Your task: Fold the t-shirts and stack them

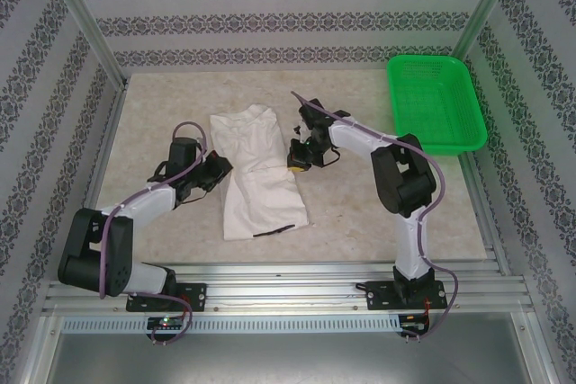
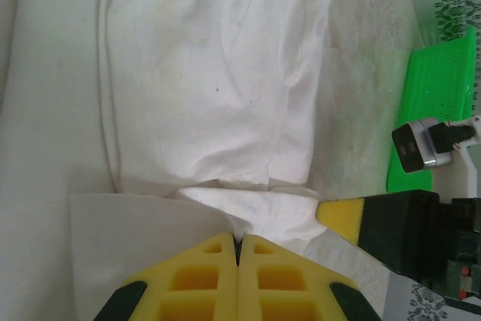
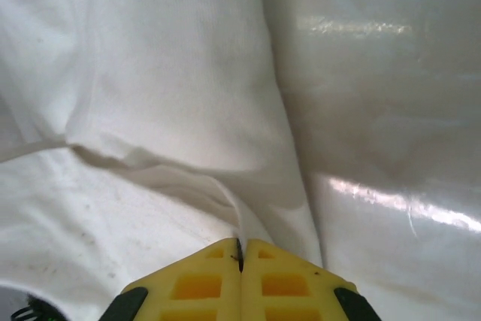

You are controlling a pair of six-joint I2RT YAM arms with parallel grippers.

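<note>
Now, both arms are on the cloth. The white t-shirt (image 1: 259, 173) lies in the middle of the desk (image 1: 360, 222), folded into a long narrow strip that runs from the far side toward the arm bases, with a thin dark mark near its near hem. The left hand (image 1: 219, 168) sits at the strip's left edge, about halfway along, and in the left wrist view its yellow jaws are pressed together with a fold of the fabric pinched at their tips. The right hand (image 1: 299, 156) is at the opposite edge, almost directly across, and in its own wrist view the 2 yellow jaws meet on a raised ridge of cloth, clamped on it as well. A green mesh basket (image 1: 436, 105) stands at the far right corner of the desk, well apart from the t-shirt.
</note>
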